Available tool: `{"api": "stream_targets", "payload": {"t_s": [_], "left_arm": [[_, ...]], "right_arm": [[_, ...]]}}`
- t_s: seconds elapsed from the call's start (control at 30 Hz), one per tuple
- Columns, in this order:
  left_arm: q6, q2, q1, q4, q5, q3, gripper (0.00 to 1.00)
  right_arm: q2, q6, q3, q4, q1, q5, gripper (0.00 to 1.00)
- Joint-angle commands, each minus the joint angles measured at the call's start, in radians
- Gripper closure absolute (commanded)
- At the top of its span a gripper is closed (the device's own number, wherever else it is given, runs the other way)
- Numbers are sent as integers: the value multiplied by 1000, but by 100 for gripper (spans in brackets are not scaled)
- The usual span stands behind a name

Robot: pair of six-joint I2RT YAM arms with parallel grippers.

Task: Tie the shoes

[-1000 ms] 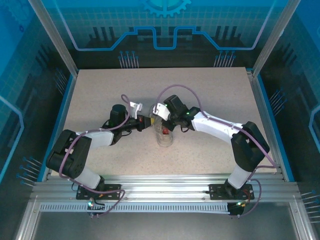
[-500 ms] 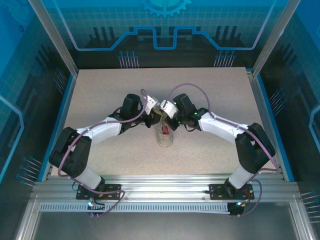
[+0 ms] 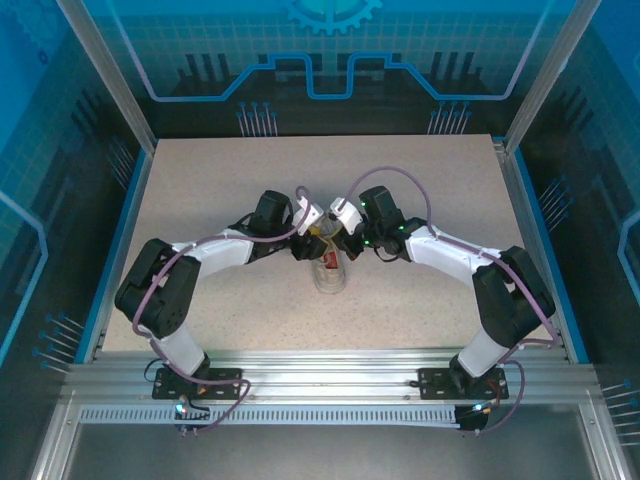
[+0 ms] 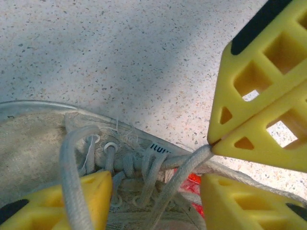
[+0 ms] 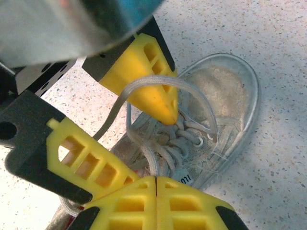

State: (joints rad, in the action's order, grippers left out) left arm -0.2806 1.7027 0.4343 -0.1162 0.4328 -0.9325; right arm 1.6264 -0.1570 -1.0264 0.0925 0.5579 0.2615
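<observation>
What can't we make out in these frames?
- Top external: laces too small, tucked under left gripper and right gripper.
- Left wrist: sneaker heel cut off by bottom edge.
- Right wrist: heel and lace ends behind right gripper; knot state unclear.

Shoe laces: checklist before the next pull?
1. Grip: right fingers shut on the lace end: ok.
2. Release: left fingers apart: ok.
3. Left side free of lace: not ok, a loop hangs over one fingertip.
4. Stability: sneaker sole-down on the table: ok.
5. Knot tightened: cannot tell, crossings partly hidden.
</observation>
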Motion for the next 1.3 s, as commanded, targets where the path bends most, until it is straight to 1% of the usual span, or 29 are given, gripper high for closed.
{"api": "stream_targets", "payload": {"t_s": [0.0,0.07,0.13,0.2,0.33,0.4,0.5,0.6,0.67,0.8,0.83,0.93,1.03,1.1,1.27], "left_arm": [[-37,-13,5,-58,-11,32,46],[-25,-20,4,-71,-32,38,44],[2,-35,2,-69,-64,37,37],[40,-62,-11,-77,-83,49,34],[120,-123,-68,-73,-62,70,27],[132,-147,-90,-72,-41,79,26],[95,-164,-108,-23,-19,60,26],[8,-169,-113,20,15,38,27],[-67,-166,-111,39,27,23,28],[-279,-137,-88,61,18,9,29],[-298,-118,-84,75,18,-6,29],[-304,-68,-63,125,21,-58,30],[-335,-38,-10,111,-30,-58,31],[-331,-17,9,103,-51,-63,31],[-272,10,12,74,-161,-79,34]], "right_arm": [[-15,2,-4,-29,-16,49,100],[-8,3,-9,-26,-19,50,100],[-4,7,-11,-26,-23,51,100],[-2,13,-11,-30,-27,49,100],[2,12,-15,-21,-29,47,100],[6,14,-19,-17,-29,48,100],[12,17,-24,-13,-30,46,100],[14,24,-31,-10,-30,36,100],[18,29,-35,-7,-32,32,100],[28,54,-43,-6,-40,23,100],[32,66,-47,-5,-42,20,100],[45,91,-57,-6,-44,27,100],[55,108,-56,-28,-44,43,100],[65,113,-55,-46,-44,56,100],[111,141,-95,-49,-44,68,100]]}}
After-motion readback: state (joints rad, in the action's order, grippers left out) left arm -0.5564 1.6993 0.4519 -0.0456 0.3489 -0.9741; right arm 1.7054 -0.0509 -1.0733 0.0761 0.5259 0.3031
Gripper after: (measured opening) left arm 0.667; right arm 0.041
